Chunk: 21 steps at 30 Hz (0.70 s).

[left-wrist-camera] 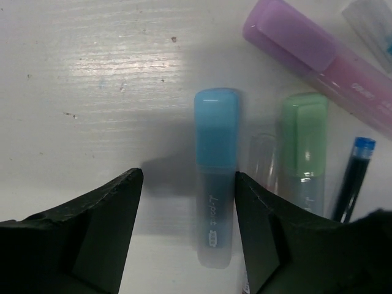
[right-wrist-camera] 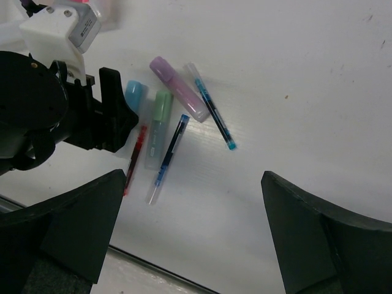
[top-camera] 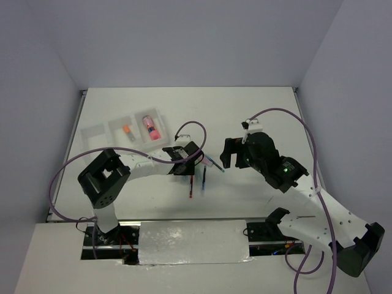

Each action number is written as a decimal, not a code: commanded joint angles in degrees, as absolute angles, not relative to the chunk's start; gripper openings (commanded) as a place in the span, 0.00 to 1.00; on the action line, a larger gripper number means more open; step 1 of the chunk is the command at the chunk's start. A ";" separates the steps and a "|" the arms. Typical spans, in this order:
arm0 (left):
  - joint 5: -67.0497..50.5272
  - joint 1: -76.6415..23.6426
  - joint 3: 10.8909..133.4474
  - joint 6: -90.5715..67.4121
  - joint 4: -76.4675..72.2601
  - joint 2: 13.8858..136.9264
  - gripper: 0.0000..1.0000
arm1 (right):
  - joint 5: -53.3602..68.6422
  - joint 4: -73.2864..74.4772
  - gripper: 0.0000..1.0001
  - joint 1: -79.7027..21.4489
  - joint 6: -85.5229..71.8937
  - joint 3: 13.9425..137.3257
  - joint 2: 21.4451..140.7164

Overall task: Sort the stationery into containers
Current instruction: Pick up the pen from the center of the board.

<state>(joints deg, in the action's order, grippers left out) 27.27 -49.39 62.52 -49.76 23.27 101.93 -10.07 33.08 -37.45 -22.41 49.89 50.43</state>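
Left gripper [left-wrist-camera: 188,179], fingers spread, straddles the blue highlighter [left-wrist-camera: 215,159], whose white barrel lettering is too blurred to read.

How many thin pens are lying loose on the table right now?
3. A red pen lies between the blue highlighter and green highlighter, a blue pen on the green one's other side, and a teal-tipped pen beside the lilac highlighter. The left arm may hide others.
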 commanded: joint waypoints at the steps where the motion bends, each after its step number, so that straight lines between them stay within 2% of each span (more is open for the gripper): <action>1: 27.16 -48.34 60.65 -50.27 20.66 102.65 0.73 | -9.76 30.94 1.00 -37.27 -21.45 51.50 51.24; 3: 26.46 -47.99 60.03 -50.19 20.30 103.53 0.72 | -9.58 30.85 1.00 -37.18 -21.53 51.85 51.42; 6: 26.10 -47.29 59.07 -50.45 20.65 103.98 0.51 | -9.32 31.11 1.00 -37.26 -21.53 52.29 51.15; 7: 26.28 -46.94 58.63 -50.62 21.00 103.54 0.37 | -9.32 31.29 1.00 -37.27 -21.53 52.47 50.98; 10: 27.59 -45.62 56.26 -52.03 23.20 96.89 0.06 | -9.67 31.81 1.00 -37.27 -20.92 52.82 49.84; 11: 28.21 -45.18 55.47 -52.21 24.60 94.42 0.02 | -9.58 31.90 1.00 -37.18 -20.74 52.82 49.14; 16: 33.03 -41.50 55.45 -50.02 31.36 75.64 0.00 | -7.91 30.24 1.00 -37.09 -19.42 51.24 47.55; 18: 33.66 -38.69 57.82 -48.09 34.09 71.91 0.00 | -7.04 29.89 1.00 -36.83 -19.60 50.63 48.07; 21: 30.60 -28.77 60.54 -42.29 33.84 69.08 0.00 | -4.85 27.87 1.00 -36.83 -20.30 49.23 49.13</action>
